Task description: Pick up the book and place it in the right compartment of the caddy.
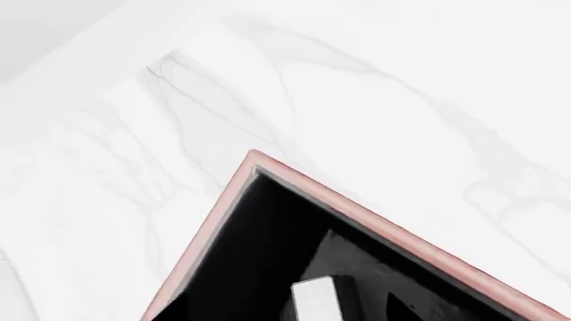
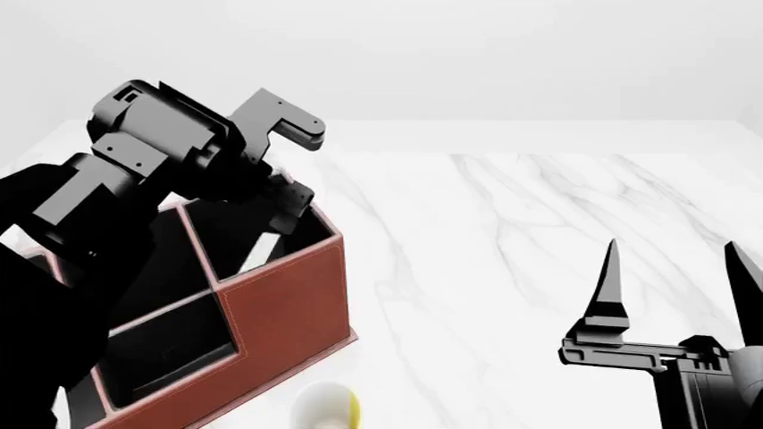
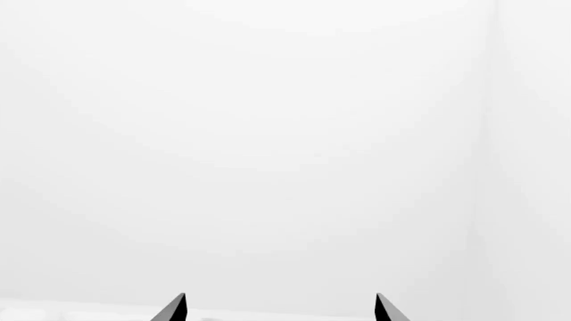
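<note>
Inside the right compartment (image 2: 280,234) the book (image 1: 314,297); left gripper (image 2: 280,214) above.

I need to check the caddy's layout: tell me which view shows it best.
The head view: the caddy shows its reddish-brown front wall, pink rims and several black cells, though the left arm covers part. The left wrist view shows only one corner and dark lining. The right wrist view shows none of it.
</note>
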